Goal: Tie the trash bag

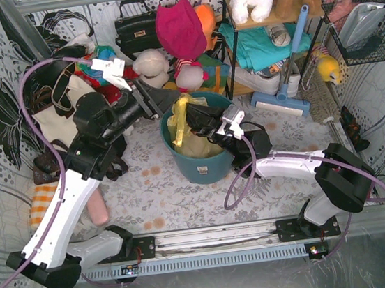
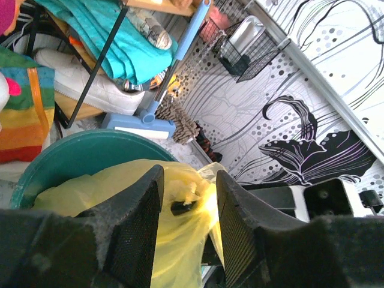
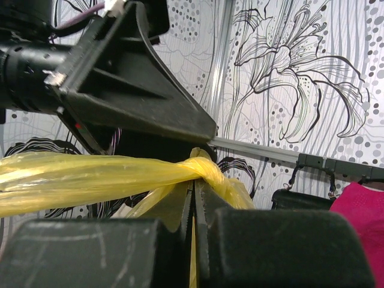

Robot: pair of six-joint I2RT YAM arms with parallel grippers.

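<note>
The bag [image 1: 186, 134] sits in the bucket [image 1: 203, 172] at mid-table, and most of it is hidden. From above, both grippers cover its gathered top, and only a yellow strip rising over the far rim and some crumpled plastic below show. The paper inside is hard to make out. The right gripper [image 3: 194, 198] is pinched tight on a thin fold of the bag, just under the knot [image 3: 207, 171]. From there a twisted yellow band runs left out of the right wrist view, so its end is cut off. The left gripper [image 2: 189, 174] stands partly spread, its fingers on either side of the knot. Whether either pad touches the plastic cannot be told, because the knot lies beyond the tips. In the right wrist view only one left finger shows, a black wedge just above the knot, and the other is hidden behind it. The bucket's far side is crowded by soft toys [image 1: 151, 65] and a blue mop [image 1: 282, 98], and a cream tote [image 1: 53, 122] lies behind the left arm. On the near side, the floral mat [image 1: 164, 197] runs from the bucket to the rail [image 1: 211, 238] where the arms are mounted. The right forearm reaches in low across the right of the mat.
</note>
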